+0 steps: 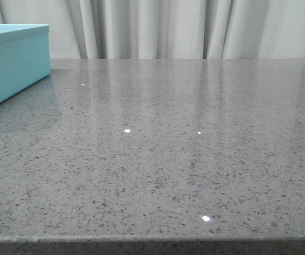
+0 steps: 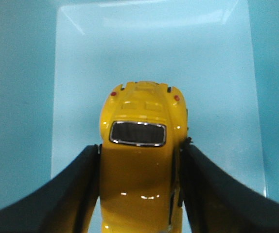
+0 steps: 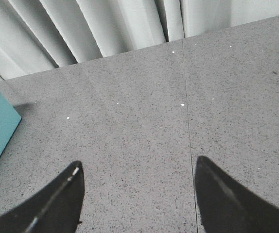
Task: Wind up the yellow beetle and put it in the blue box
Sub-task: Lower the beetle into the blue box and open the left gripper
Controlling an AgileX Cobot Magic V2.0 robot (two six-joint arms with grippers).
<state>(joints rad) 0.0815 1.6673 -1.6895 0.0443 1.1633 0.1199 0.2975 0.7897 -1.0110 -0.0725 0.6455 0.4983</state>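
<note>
The yellow beetle (image 2: pixel 140 155) sits tight between the two black fingers (image 2: pixel 66 194) of the left gripper (image 2: pixel 139 194). Both fingers press on the sides of the little car, so the pincer is closed around it and has a firm hold. The car's long way runs straight out from the pincer, the same way the fingers reach. The end with the dark window and two small red lights sticks out past the fingertips.

Right behind the car is the pale floor of the blue box (image 2: pixel 227 73). The car looks like it hangs over the inside of the box, with the box walls all around the floor. The wheels do not touch the floor but hang above it. So the next move is probably just to go down and let go.

The car is shiny and yellow, small and round on top, with a silver rim around its window.

The right gripper (image 3: pixel 139 194) is well apart from all this. Its two dark fingers are spread wide with nothing between them, and only the gray table (image 3: pixel 144 121) is under it. A corner of the box shows off to one side there. In the front view the box stands at the far left of the table.
</note>
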